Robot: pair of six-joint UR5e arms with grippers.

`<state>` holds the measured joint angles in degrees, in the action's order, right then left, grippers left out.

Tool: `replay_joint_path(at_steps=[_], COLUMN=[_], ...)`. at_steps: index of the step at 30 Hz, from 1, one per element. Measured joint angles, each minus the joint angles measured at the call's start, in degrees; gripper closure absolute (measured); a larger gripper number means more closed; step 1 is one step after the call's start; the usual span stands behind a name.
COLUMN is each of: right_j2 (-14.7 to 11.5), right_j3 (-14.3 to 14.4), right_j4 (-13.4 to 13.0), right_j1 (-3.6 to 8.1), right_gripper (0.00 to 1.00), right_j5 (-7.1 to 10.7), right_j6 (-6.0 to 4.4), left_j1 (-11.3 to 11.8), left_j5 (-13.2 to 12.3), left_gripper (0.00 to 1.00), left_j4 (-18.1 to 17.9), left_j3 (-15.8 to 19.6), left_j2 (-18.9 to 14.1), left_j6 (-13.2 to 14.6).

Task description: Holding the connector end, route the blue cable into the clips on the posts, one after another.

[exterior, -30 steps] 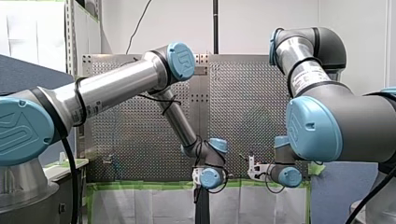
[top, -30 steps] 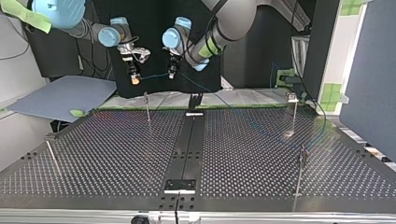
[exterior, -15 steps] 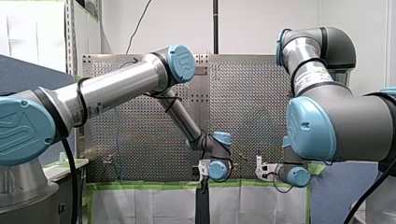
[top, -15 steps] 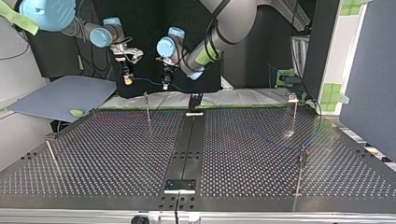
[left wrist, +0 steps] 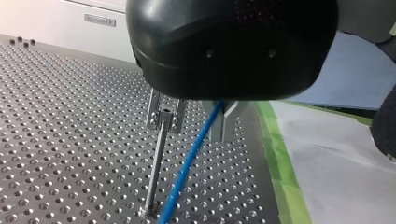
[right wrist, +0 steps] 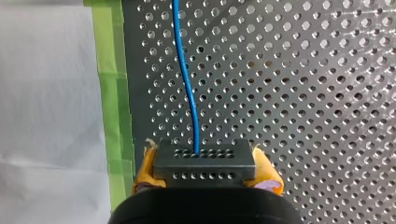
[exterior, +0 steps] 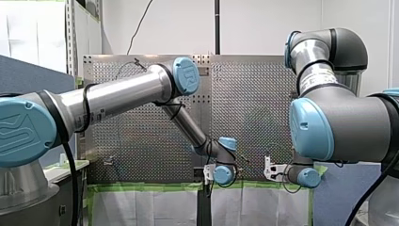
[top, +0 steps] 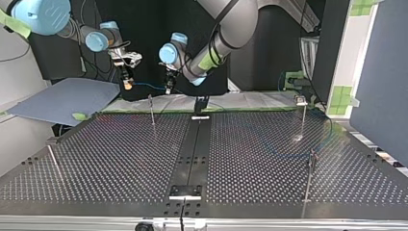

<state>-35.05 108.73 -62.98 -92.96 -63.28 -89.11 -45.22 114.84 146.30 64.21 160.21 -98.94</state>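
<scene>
The blue cable hangs in the air between my two grippers, above the table's far edge in the top view. My right gripper, with yellow pads, is shut on the dark grey connector; the cable leaves the connector ahead of it. My left gripper is shut on the cable further along, and the cable slants down past a thin post with a clip just beside the fingers. In the top view that post stands below and between my right gripper and my left gripper.
Other thin posts stand on the perforated table: one at the top view's far right, one at the near right, one at the near left. A black rail runs down the middle. Green tape edges the plate.
Both arms have moved toward the top view's left with the cable stretched between them, and one gripper has risen slightly. The grips have not changed.
</scene>
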Motion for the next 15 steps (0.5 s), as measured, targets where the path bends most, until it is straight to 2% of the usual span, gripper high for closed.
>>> replay_joint_path(at_steps=[4,9,15], right_j2=[0.52,0.83,0.87], right_j3=[-0.66,-0.97,-2.05], right_j4=[0.47,0.71,2.13], right_j1=[-0.07,0.40,1.09], right_gripper=[1.00,1.00,1.00], right_j5=[0.42,0.59,0.62], right_j6=[-0.15,-0.44,-0.44], left_j1=[0.20,0.61,0.71], left_j5=[-0.16,-0.28,-0.44], left_gripper=[1.00,1.00,1.00], left_j4=[0.12,0.14,0.14], left_j3=[-2.11,-4.55,-5.29], left_j2=[0.41,0.47,0.54], left_j6=[-0.24,-0.82,-1.15])
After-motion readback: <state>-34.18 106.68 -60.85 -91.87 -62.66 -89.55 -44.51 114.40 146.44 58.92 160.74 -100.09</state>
